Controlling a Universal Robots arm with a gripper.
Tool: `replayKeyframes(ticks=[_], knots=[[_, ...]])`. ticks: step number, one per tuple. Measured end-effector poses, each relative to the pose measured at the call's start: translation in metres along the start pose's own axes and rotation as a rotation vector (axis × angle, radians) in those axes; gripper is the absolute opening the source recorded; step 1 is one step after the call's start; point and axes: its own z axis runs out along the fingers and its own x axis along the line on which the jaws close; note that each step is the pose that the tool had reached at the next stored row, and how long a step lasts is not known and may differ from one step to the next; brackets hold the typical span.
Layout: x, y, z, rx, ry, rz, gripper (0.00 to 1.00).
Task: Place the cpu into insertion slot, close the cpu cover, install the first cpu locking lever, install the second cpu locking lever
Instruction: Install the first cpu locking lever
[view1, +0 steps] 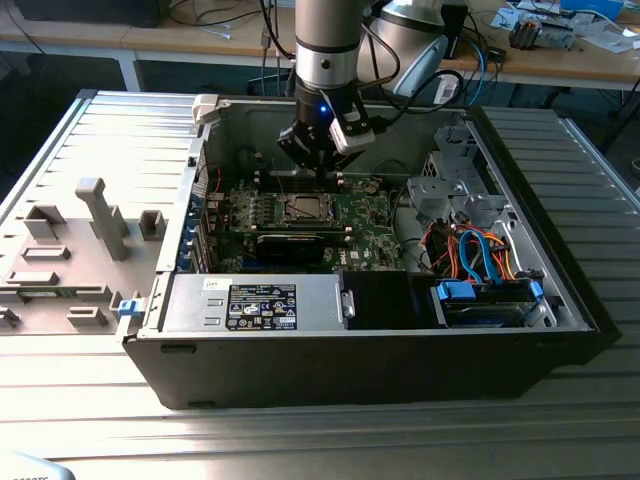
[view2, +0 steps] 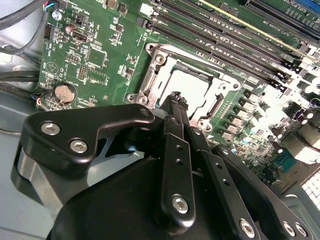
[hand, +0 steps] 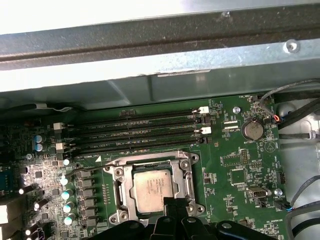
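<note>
An open computer case (view1: 560, 300) lies on a ribbed metal bench (view1: 90, 150), with the robot arm (view1: 325, 45) reaching down into it over the green motherboard (view1: 365, 215). In both wrist views the cpu (hand: 152, 187) sits flat in its socket, framed by the silvery cpu cover (hand: 121, 192), which lies down around it. The claw (view2: 176, 102) hovers just above the socket's edge with its thin black fingers (view2: 172, 107) pressed together and nothing held between them.
</note>
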Motion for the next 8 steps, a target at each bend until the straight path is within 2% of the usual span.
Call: replayKeyframes(ticks=[8], knots=[[-0.0001, 0.0, -0.003, 0.0002, 0.0, 0.0, 0.11]])
